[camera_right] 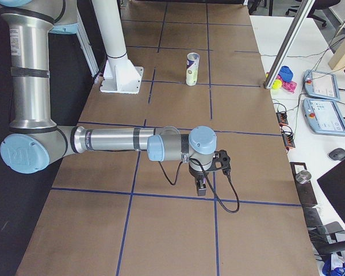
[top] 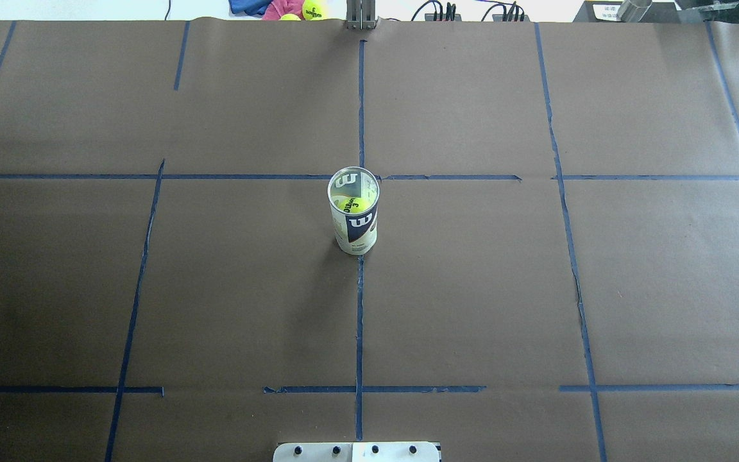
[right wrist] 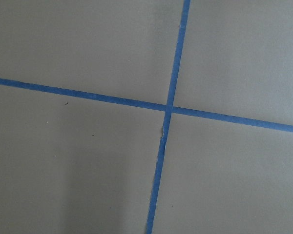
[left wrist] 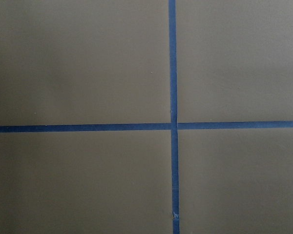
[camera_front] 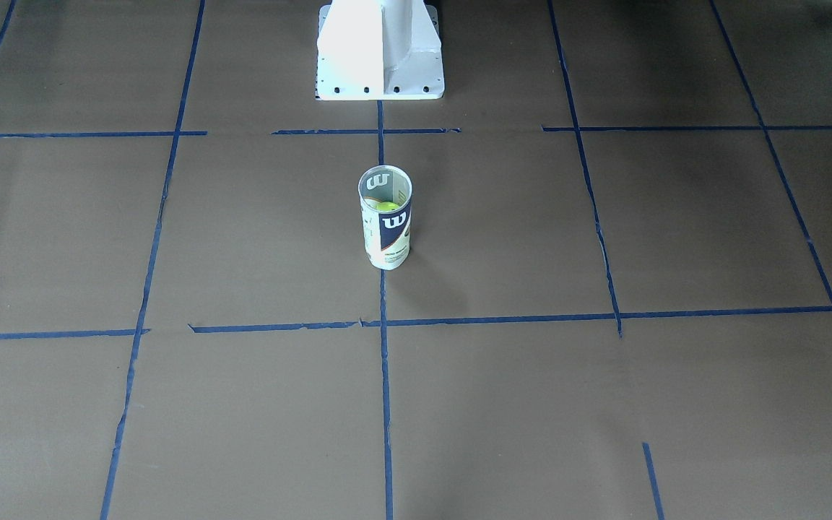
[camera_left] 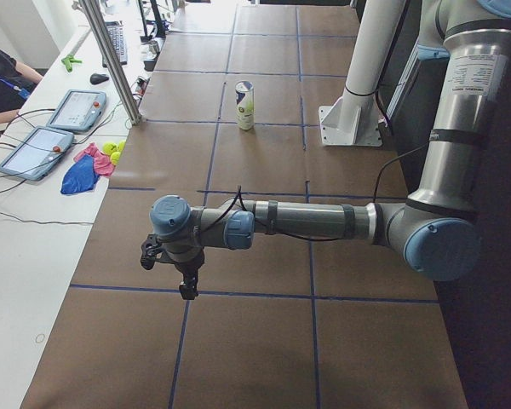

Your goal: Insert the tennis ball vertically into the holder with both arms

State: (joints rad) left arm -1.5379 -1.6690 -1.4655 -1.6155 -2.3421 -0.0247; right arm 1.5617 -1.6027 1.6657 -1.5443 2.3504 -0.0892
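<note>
The holder [camera_front: 387, 235] stands upright at the table's middle, its open mouth up; it also shows in the overhead view [top: 356, 230]. The tennis ball [camera_front: 387, 207] sits inside it, seen through the mouth [top: 358, 205]. Neither arm shows in the overhead or front views. In the exterior left view my left gripper [camera_left: 187, 286] hangs over the table's near end, far from the holder [camera_left: 245, 106]. In the exterior right view my right gripper [camera_right: 200, 187] hangs likewise, far from the holder [camera_right: 191, 69]. I cannot tell whether either is open or shut. Both wrist views show only paper and tape.
The white pedestal base [camera_front: 380, 58] stands behind the holder. Blue tape lines [top: 360, 308] grid the brown paper. Spare yellow balls and cloths [top: 299, 9] lie past the far edge. Tablets [camera_left: 55, 128] and a metal post [camera_left: 111, 60] are on the operators' side.
</note>
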